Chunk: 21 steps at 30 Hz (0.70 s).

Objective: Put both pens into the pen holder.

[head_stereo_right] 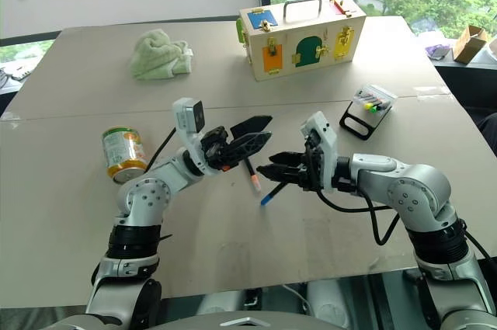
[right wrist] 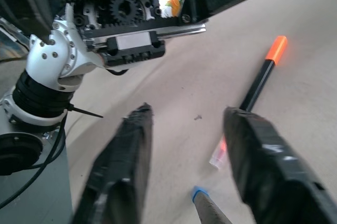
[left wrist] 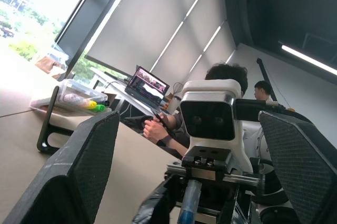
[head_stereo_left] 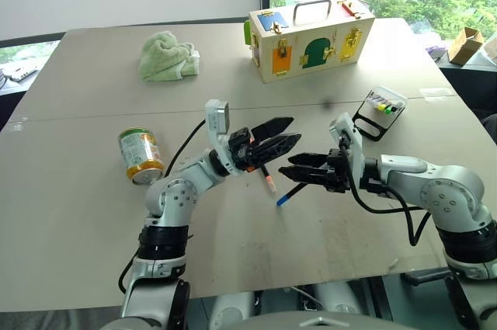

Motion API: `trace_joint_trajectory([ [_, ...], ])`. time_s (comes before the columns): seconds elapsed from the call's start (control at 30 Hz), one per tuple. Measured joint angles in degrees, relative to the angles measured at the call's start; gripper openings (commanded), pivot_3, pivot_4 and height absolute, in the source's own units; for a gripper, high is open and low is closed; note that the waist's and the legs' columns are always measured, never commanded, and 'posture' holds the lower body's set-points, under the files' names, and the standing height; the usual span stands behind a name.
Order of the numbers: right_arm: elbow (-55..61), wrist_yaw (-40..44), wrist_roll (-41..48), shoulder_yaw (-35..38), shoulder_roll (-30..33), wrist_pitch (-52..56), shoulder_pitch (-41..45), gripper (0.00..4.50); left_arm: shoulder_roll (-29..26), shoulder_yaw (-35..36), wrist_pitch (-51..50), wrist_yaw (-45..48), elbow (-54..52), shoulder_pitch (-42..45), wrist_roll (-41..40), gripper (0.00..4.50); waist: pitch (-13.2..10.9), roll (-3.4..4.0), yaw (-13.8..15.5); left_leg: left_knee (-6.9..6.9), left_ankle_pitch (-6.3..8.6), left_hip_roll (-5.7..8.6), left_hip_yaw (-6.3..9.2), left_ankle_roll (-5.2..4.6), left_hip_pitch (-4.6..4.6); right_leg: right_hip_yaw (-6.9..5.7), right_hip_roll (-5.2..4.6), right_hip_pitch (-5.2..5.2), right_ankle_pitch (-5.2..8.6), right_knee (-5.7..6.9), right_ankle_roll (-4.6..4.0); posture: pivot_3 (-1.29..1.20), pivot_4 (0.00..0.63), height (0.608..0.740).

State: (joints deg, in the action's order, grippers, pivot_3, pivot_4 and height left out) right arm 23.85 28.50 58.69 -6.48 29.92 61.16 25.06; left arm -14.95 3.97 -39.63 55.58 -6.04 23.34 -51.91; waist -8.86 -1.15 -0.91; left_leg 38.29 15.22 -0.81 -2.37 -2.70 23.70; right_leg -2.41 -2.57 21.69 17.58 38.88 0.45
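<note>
Left hand: I had my left hand [head_stereo_left: 273, 137] raised over the middle of the surface [head_stereo_left: 78, 213], pointing toward the right one, its two black fingers [left wrist: 79, 171] spread wide and released, nothing between them.
Right hand: my right hand [head_stereo_left: 301, 167] faced it from the other side, fingertips close to the left hand's. In the right wrist view its fingers [right wrist: 118, 171] stood apart with bare surface between them; the blue end of a pen showed low between them, but I could not tell whether they gripped it.
Blue-ended pen: the blue-ended pen [head_stereo_left: 289, 193] slanted just below the right hand, its blue tip toward me; whether it lay on the surface or hung from the hand I could not tell.
Orange-capped pen: the orange-capped pen [head_stereo_left: 266, 177] lay on the surface beneath the two hands, just beside the blue-ended one, free of both hands.
Pen holder: the pen holder [head_stereo_left: 378, 112] sat on the surface beyond the right hand, apart from both pens, with small yellow and green items under its clear top.
Other things: a wooden latch box [head_stereo_left: 311, 39] stood at the far side, a green cloth [head_stereo_left: 167, 57] lay at the far left, and a can [head_stereo_left: 140, 156] lay on its side near the left arm.
People: in the left wrist view, people [left wrist: 210, 97] sat by a laptop [left wrist: 146, 87] beyond the surface.
</note>
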Motion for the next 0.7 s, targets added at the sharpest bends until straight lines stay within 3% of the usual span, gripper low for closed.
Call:
trace_joint_trajectory([
  [0.07, -0.01, 0.03, -0.15, 0.5, -0.75, -0.11, -0.53, 0.03, -0.28, 0.01, 0.07, -0.16, 0.0, 0.0, 0.05, 4.5, 0.0, 0.0, 0.06, 0.0, 0.0, 0.0, 0.0, 0.0, 0.0, -0.01, 0.0, 0.0, 0.0, 0.01, 0.0, 0.0, 0.15, 0.74],
  [0.27, -0.18, -1.74, 1.87, 2.54, -4.47, 0.86, -1.21, 0.03, -0.74, 0.06, 0.48, -0.71, 0.0, -0.03, 0.22, 4.5, 0.0, 0.01, 0.15, 0.01, 0.0, 0.02, 0.0, 0.0, 0.02, -0.01, -0.03, 0.01, 0.0, 0.0, 0.0, 0.0, 0.15, 0.74],
  [0.4, -0.18, -2.65, 4.55, 3.41, -5.52, 1.98, -1.25, 0.98, -1.35, 0.51, 1.47, -0.94, 0.09, -0.09, 1.05, 4.5, -0.01, 0.02, 0.3, 0.02, 0.0, 0.04, 0.0, 0.0, 0.03, -0.02, -0.05, 0.0, 0.0, 0.0, 0.0, 0.0, 0.15, 0.74],
  [0.43, -0.18, -2.88, 4.91, 3.68, -5.59, 2.24, -1.25, 1.73, -1.59, 0.62, 1.76, -0.99, 0.22, -0.09, 1.18, 4.5, -0.01, 0.02, 0.31, 0.02, 0.0, 0.04, 0.0, 0.0, 0.03, -0.02, -0.06, 0.0, 0.0, 0.0, 0.0, 0.0, 0.15, 0.74],
  [0.5, -0.18, -3.31, 5.3, 4.15, -5.66, 2.45, -1.25, 2.75, -1.67, 0.64, 2.14, -1.01, 0.42, -0.09, 1.25, 4.5, -0.01, 0.02, 0.31, 0.02, 0.0, 0.05, 0.0, 0.0, 0.03, -0.03, -0.06, 0.0, 0.0, 0.0, 0.0, 0.0, 0.15, 0.74],
  [0.7, -0.2, -4.1, 5.18, 5.06, -5.14, 2.49, -1.25, 2.91, -2.01, 1.09, 2.91, -1.09, 0.85, -0.07, 1.27, 4.5, -0.01, 0.02, 0.3, 0.02, 0.0, 0.05, 0.0, 0.0, 0.03, -0.03, -0.05, 0.01, 0.0, 0.01, 0.0, 0.0, 0.15, 0.74],
])
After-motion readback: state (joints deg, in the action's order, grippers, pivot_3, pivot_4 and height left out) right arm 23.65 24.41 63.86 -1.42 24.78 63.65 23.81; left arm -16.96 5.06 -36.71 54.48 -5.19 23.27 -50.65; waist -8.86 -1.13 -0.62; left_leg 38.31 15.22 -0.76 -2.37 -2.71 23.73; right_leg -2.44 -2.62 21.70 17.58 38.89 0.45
